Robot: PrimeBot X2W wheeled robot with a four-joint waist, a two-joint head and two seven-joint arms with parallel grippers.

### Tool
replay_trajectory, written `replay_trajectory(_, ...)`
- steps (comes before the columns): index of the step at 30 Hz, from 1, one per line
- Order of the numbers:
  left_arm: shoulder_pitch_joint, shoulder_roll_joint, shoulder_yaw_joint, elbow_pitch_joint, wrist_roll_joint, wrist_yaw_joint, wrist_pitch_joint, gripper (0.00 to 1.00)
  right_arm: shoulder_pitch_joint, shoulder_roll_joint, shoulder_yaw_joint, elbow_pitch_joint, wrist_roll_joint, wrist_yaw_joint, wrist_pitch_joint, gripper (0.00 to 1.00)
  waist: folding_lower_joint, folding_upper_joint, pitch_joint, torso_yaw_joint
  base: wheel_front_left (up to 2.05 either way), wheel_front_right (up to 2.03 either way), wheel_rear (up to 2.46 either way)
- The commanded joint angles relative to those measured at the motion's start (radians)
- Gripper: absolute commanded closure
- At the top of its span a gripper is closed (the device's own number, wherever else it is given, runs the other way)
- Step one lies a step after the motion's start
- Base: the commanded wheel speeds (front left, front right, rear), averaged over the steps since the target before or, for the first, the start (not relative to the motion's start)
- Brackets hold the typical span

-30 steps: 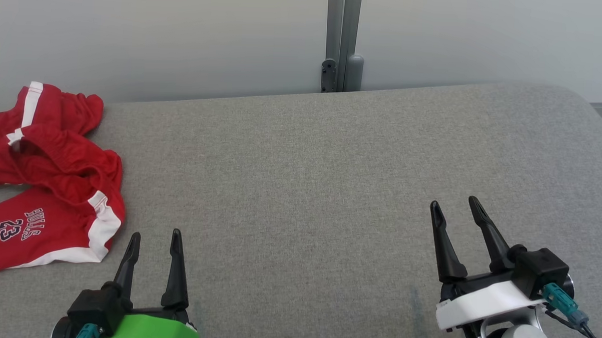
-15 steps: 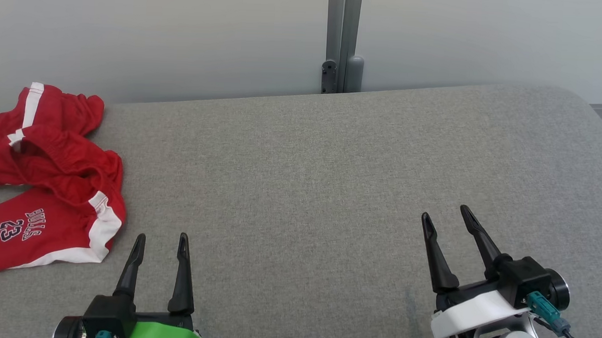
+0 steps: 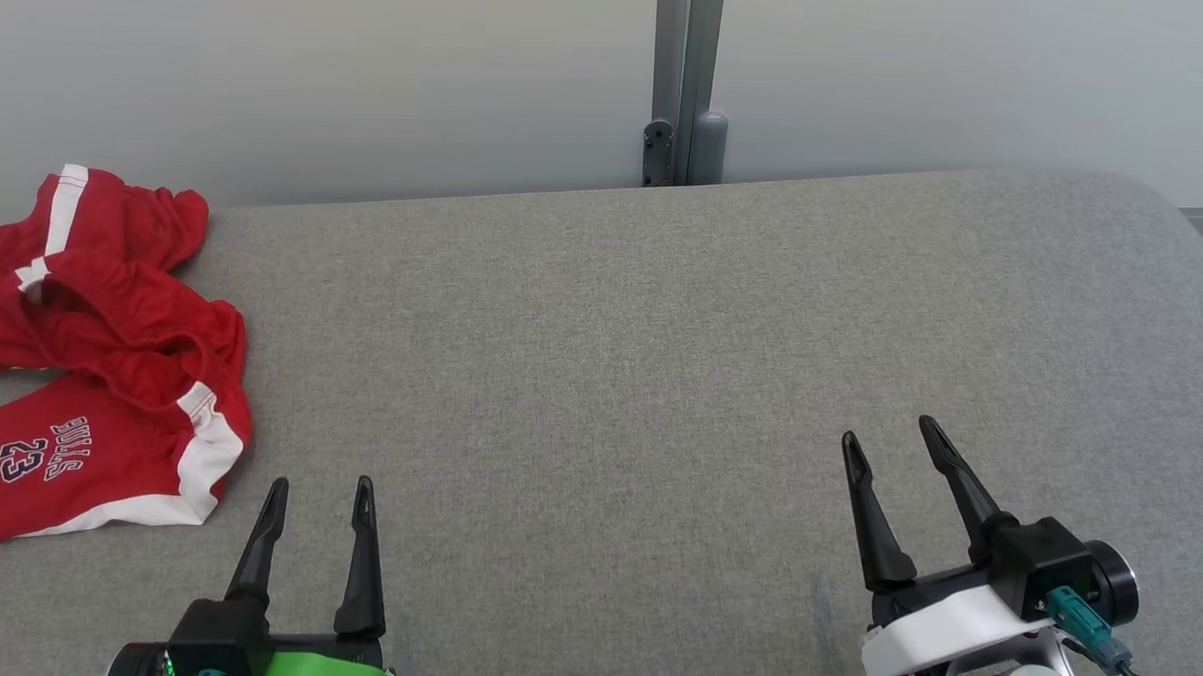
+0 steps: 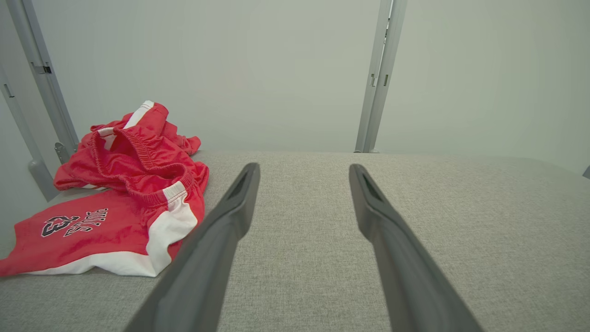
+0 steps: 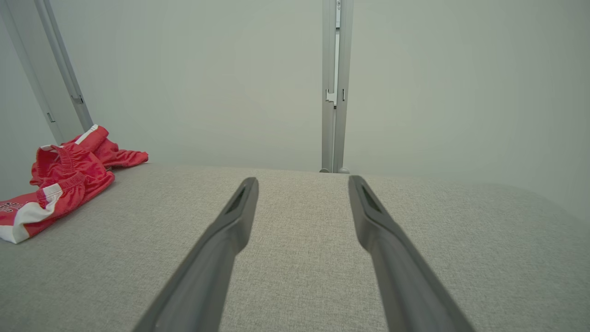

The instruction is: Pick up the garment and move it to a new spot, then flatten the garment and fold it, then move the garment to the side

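The garment [image 3: 100,361] is a crumpled pair of red shorts with white trim and a dark "23" print, lying at the far left of the grey padded surface [image 3: 661,340]. It also shows at the left of the left wrist view as the garment [image 4: 120,193] and small at the left of the right wrist view as the garment [image 5: 60,175]. My left gripper [image 3: 320,490] stands open just right of the garment's near corner, nothing between its fingers. Over the right part of the surface, my right gripper [image 3: 888,435] is open and empty.
A pale wall runs behind the surface, with a grey metal post [image 3: 686,81] at its middle. The surface's rounded far right corner [image 3: 1156,207] falls off to a floor strip. Bare grey fabric lies between the two grippers.
Both grippers have drawn back toward the near edge; the right one also shifted slightly left. The garment has not moved.
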Motion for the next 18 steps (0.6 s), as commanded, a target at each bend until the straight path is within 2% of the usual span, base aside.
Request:
replay_trajectory(1,0.009,0.006,0.003,0.002,-0.003,0.001,-0.001,0.0,0.003,-0.004,-0.003,0.004,0.003,0.0,-0.003,0.0,0.0,0.0,0.0,0.0,0.0,0.0,0.0)
replay_trajectory(18,0.011,0.006,-0.001,0.007,-0.004,0.006,-0.001,0.0,0.003,-0.004,-0.003,0.008,0.008,0.0,-0.003,0.0,0.0,0.0,0.0,0.001,0.0,0.0,0.0)
